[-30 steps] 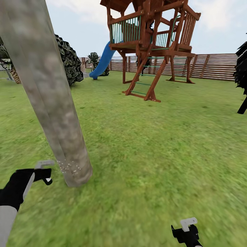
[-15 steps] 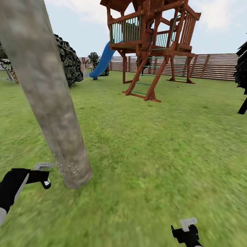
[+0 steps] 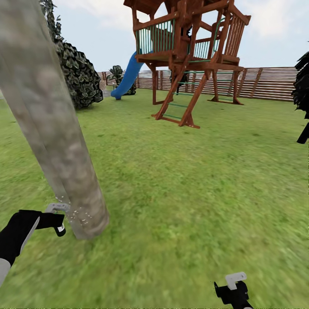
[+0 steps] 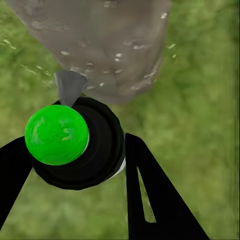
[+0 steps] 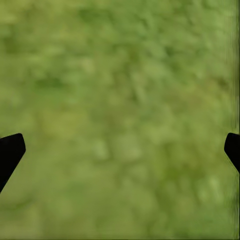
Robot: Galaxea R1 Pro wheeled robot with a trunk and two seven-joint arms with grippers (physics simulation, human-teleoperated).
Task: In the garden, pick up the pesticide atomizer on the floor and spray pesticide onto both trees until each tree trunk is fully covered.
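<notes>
Left gripper (image 4: 75, 165) clamps the pesticide atomizer (image 4: 82, 145), nozzle aimed just ahead at the tree trunk (image 3: 51, 128) base. Right gripper (image 5: 120, 145) hangs wide open, empty, over the grass (image 3: 193, 193).

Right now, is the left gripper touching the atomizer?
Touching. Left wrist view: the left gripper has both fingers pressed against the black atomizer.

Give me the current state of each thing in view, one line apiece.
Left hand: shut on the pesticide atomizer.
Pesticide atomizer: held, nozzle toward the tree trunk base.
Tree trunk: whitish specks near its base only.
Right hand: open, empty, over grass.
</notes>
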